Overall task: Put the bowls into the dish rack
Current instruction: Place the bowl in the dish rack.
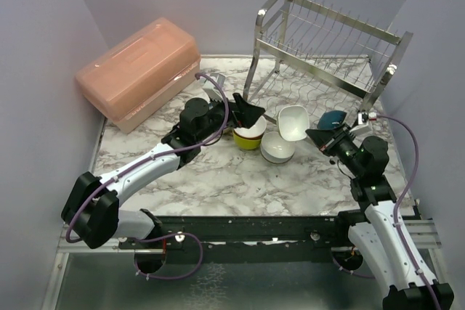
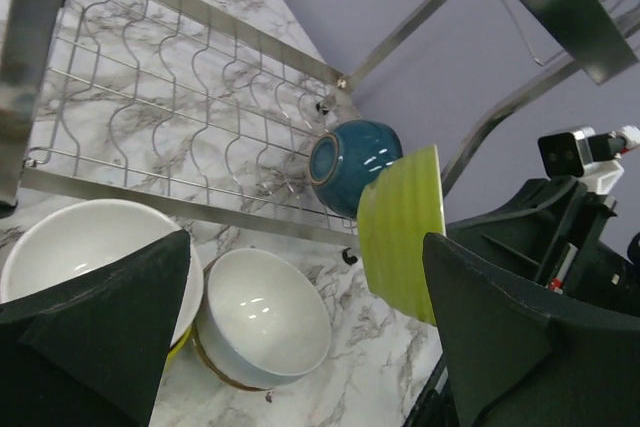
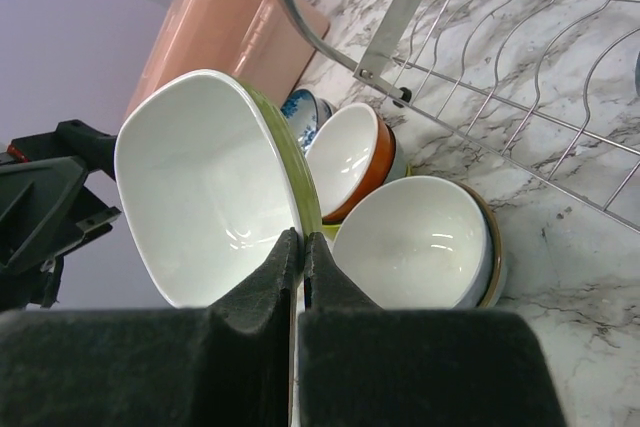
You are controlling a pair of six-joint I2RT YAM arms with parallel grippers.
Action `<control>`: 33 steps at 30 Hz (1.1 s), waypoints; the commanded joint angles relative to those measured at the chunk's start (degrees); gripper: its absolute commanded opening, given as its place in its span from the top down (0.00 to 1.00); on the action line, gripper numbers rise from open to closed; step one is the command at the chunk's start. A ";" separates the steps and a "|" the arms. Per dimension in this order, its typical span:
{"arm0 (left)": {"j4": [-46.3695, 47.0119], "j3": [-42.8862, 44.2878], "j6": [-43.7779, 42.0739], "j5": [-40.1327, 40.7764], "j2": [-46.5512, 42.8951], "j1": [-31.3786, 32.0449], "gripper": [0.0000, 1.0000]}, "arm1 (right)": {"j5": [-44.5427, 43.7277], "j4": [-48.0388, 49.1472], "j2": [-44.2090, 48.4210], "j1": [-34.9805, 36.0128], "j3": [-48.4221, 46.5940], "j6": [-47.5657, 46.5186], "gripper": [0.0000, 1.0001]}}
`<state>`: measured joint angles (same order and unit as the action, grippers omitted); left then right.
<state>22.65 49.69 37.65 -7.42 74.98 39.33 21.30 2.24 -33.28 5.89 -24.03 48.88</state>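
Observation:
My right gripper [image 1: 317, 136] [image 3: 302, 247] is shut on the rim of a lime bowl [image 1: 293, 122] [image 3: 205, 187] [image 2: 403, 227] with a white inside, held tilted above the table. Under it sit a white bowl [image 1: 277, 149] [image 3: 415, 245] [image 2: 262, 315] and an orange-sided bowl [image 3: 350, 157] stacked in a yellow one [image 1: 249, 140]. A teal bowl [image 1: 333, 118] [image 2: 350, 162] lies on its side on the lower shelf of the dish rack [image 1: 330, 41] [image 2: 200, 97]. My left gripper [image 1: 243, 110] [image 2: 310, 347] hangs open over the stacked bowls, holding nothing.
A pink lidded box [image 1: 138, 70] [image 3: 230, 27] stands at the back left. A blue-and-white patterned bowl [image 3: 300, 107] peeks out behind the stack. The rack's chrome leg [image 1: 254, 70] stands just behind my left gripper. Purple walls close in both sides and the back.

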 commanded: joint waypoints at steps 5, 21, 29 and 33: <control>8.96 -0.29 2.76 -13.22 0.25 -0.31 0.01 | -3.66 -2.07 2.22 0.01 -4.22 -0.41 0.99; 14.23 5.43 7.55 -26.63 10.83 2.76 0.02 | -2.49 -1.80 2.23 0.00 -7.28 0.66 0.99; 15.86 7.58 7.84 -26.55 12.74 5.31 0.05 | -1.19 -1.79 1.32 0.01 -7.67 0.42 1.00; 17.72 8.11 8.82 -27.46 13.62 6.07 0.10 | -0.65 -1.67 0.90 0.02 -7.55 0.32 0.99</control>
<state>36.86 56.16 45.43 -32.45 87.18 44.62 19.22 -0.01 -32.25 5.89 -29.69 49.04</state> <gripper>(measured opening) 0.935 0.008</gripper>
